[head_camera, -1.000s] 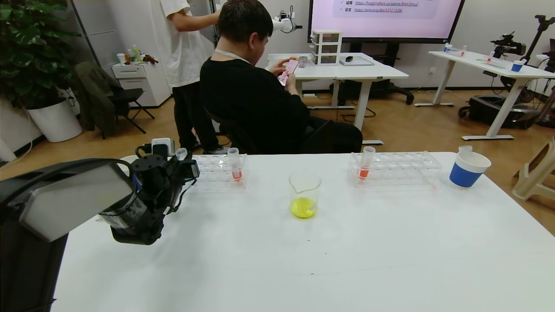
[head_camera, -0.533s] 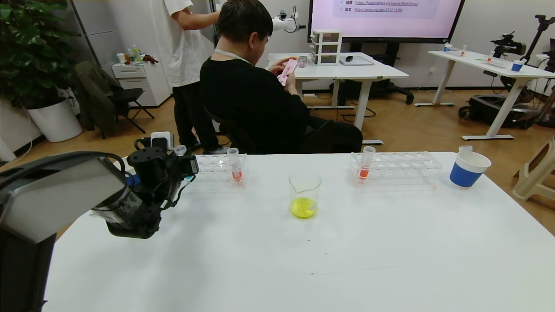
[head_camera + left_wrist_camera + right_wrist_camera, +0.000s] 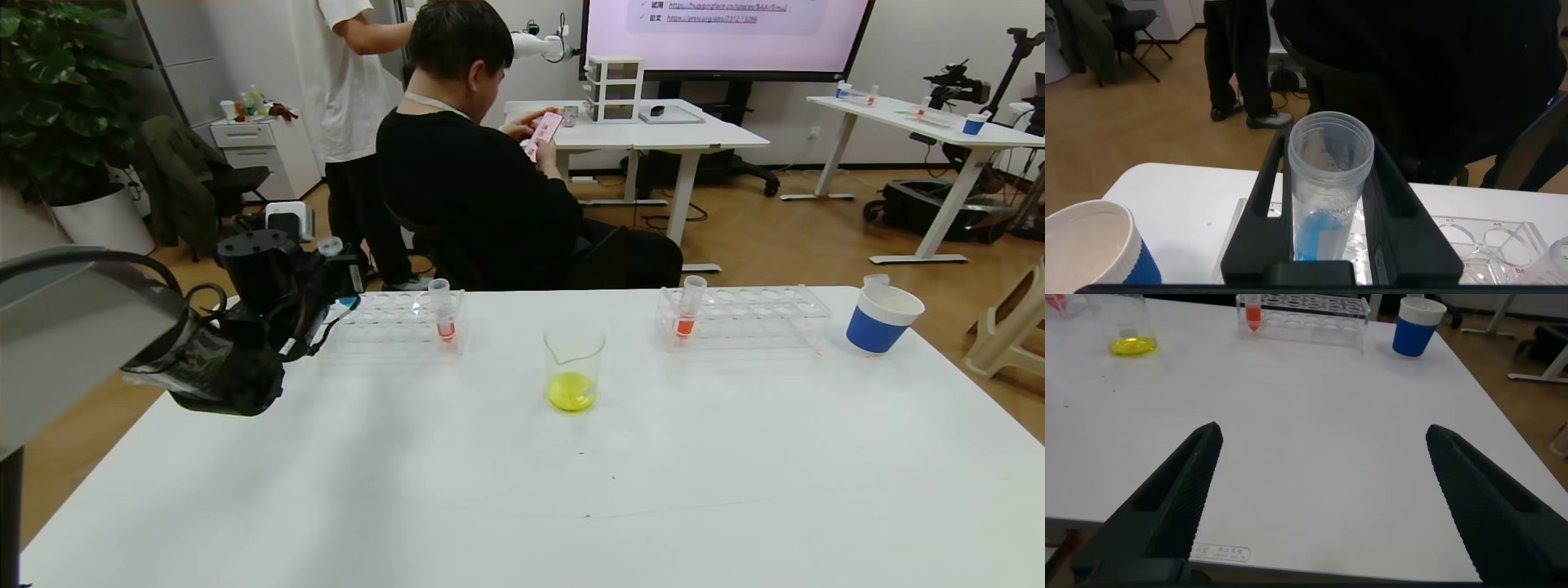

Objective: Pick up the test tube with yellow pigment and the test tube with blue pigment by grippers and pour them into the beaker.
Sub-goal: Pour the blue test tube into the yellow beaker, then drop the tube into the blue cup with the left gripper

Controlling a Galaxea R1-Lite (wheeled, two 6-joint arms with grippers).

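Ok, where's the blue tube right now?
The test tube with blue pigment is clamped upright in the left gripper, raised over the table's far-left corner, beside the left rack.

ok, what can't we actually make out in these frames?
- Head view: the left gripper hides most of the test tube with blue pigment.
- Left wrist view: tube bottom hidden by the gripper's black body.
- Right wrist view: right gripper fingertips only; beaker rim cut off.

Bright even indoor light, soft faint shadows on the white table (image 3: 653, 490), glowing screen (image 3: 727, 33) behind, close black fingers (image 3: 1167, 506) blurred
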